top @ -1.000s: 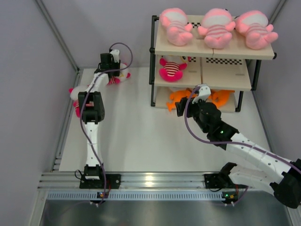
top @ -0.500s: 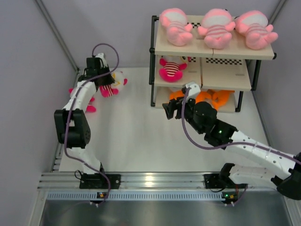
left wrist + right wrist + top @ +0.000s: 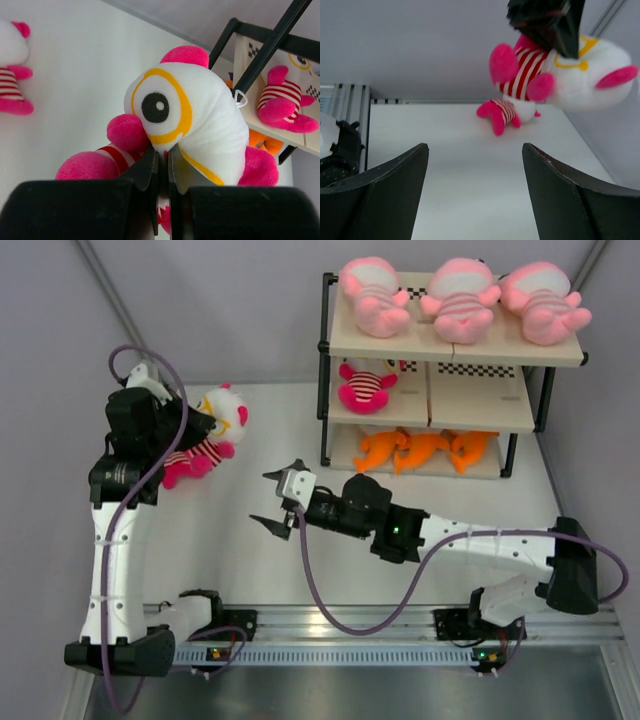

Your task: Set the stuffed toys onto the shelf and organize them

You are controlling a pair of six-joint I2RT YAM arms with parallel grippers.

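Observation:
My left gripper [image 3: 188,436] [image 3: 161,155] is shut on a hot-pink stuffed toy [image 3: 218,416] [image 3: 195,115] [image 3: 570,70] with a white face, pinching its fabric and holding it above the table at the left. A second hot-pink toy [image 3: 506,113] [image 3: 11,70] lies on the table beyond it. The shelf [image 3: 480,405] [image 3: 260,52] stands at the back right. It carries three pale pink toys [image 3: 458,298] on top, one hot-pink toy [image 3: 362,386] in the middle and three orange fish toys [image 3: 420,450] at the bottom. My right gripper [image 3: 278,502] [image 3: 475,172] hangs open and empty over the table's middle, pointing left.
Grey walls close the table [image 3: 300,540] on the left, back and right. A metal rail [image 3: 330,620] with both arm bases runs along the near edge. The shelf's black posts [image 3: 325,370] stand just right of the held toy's side.
My left gripper closed on the hot-pink toy and lifted it off the table toward the near left. My right arm pulled away from the bottom shelf and swung left over the table.

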